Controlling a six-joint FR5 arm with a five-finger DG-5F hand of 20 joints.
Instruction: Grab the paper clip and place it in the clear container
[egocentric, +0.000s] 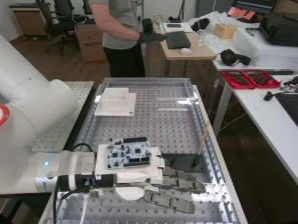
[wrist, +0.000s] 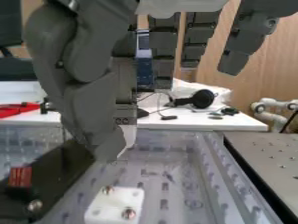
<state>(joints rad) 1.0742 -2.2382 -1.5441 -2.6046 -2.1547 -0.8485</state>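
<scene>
With a clock face laid flat on the high view, 12 at the bench's far end, the perforated bench (egocentric: 148, 125) runs from 12 to 6, its clear rim (egocentric: 211, 131) bounding the 3 o'clock side. The widest open room lies across its middle, between the hand (egocentric: 183, 182) and the far end. The white arm (egocentric: 26, 100) comes in from 9 o'clock and covers much of that side, so the way past it there is tight.

The white desk (egocentric: 269, 117) stands at 2 to 3 o'clock, a gap of floor apart from the bench. Out at 12 to 1 is a wooden table (egocentric: 191, 53); at 11, a cardboard box (egocentric: 91, 44).

The hand is toward 6 o'clock, released, its fingers straight and pointing to between 3 and 4, tips near the rim; I cannot tell how high it hangs. White stacked plates (egocentric: 116, 104) lie at 11 o'clock from it, red trays (egocentric: 251, 80) on the desk at 1 to 2. A circuit board (egocentric: 130, 152) rides on the hand's mount. A thin rod (egocentric: 201, 142) stands tilted by the rim, at 1 o'clock from the fingers.

In the wrist view, a white block (wrist: 110, 212) with screws and a smaller red block (wrist: 20, 177) sit below the hand (wrist: 80, 90). The paper clip is too small to place, and I cannot tell which clear piece is the clear container.
</scene>
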